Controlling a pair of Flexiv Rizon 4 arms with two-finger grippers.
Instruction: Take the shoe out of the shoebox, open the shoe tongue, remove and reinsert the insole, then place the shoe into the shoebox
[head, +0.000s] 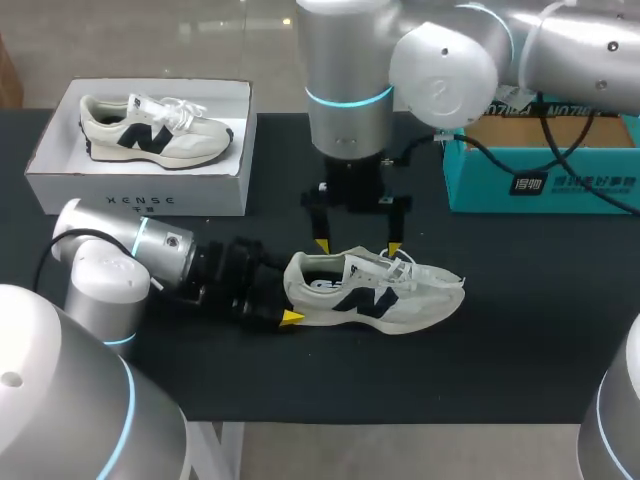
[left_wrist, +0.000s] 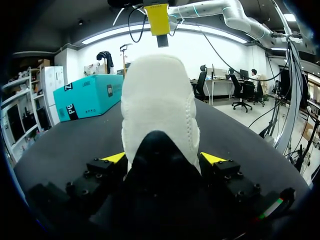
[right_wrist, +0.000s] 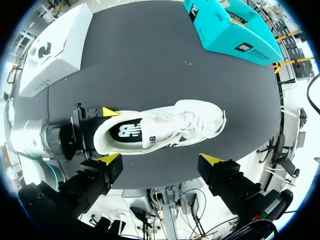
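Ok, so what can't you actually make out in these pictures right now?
Left wrist view: the heel of the sneaker hides its tongue, laces and toe.
Head view: the right arm covers part of the teal box; what it holds cannot be told.
Right wrist view: the white shoebox lies at the rim, so the second sneaker inside barely shows.
Head view: the sneaker's heel hides the far finger of the left gripper.
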